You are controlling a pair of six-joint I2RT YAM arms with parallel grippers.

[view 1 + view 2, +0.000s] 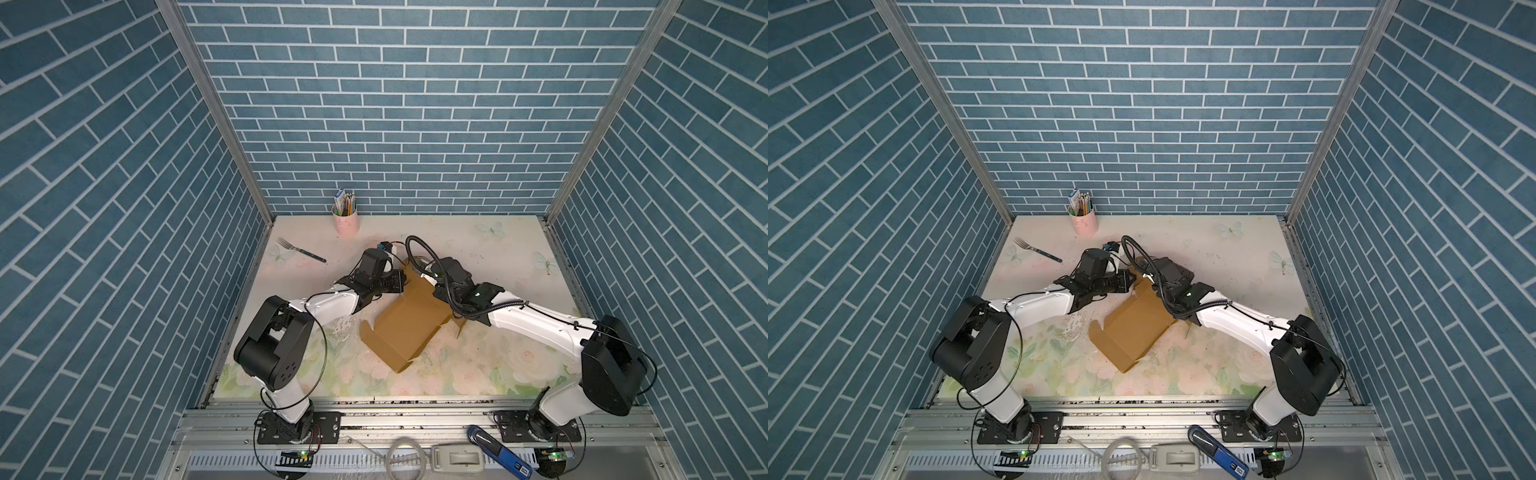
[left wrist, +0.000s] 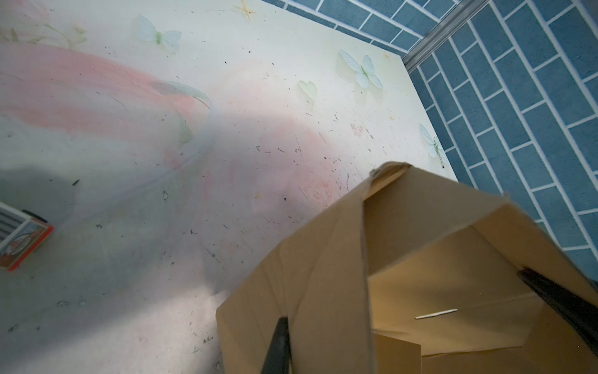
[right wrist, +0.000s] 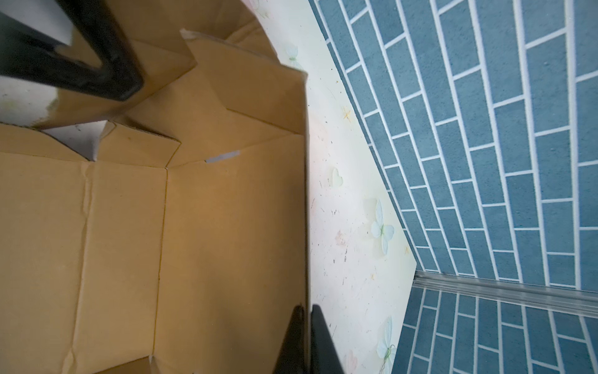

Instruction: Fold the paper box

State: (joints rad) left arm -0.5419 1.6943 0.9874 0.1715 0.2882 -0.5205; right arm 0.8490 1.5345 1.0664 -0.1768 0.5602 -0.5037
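Observation:
The paper box (image 1: 405, 330) (image 1: 1133, 328) is a brown cardboard sheet, partly raised, lying slantwise mid-table in both top views. Its far end stands up as walls between my two grippers. My left gripper (image 1: 400, 282) (image 1: 1125, 283) is shut on an upright flap at the box's far left corner. In the left wrist view one finger (image 2: 278, 346) presses the outside of the paper box (image 2: 323, 275), and the other finger shows over its inside. My right gripper (image 1: 419, 268) (image 3: 307, 312) is shut on the thin edge of a side wall of the paper box (image 3: 226, 226), one finger on each face.
A pink cup of pencils (image 1: 345, 220) stands at the back wall, and a fork (image 1: 300, 250) lies at the back left. A small printed box with an orange edge (image 2: 22, 243) lies near the left gripper. A blue-handled tool (image 1: 498, 453) rests on the front rail.

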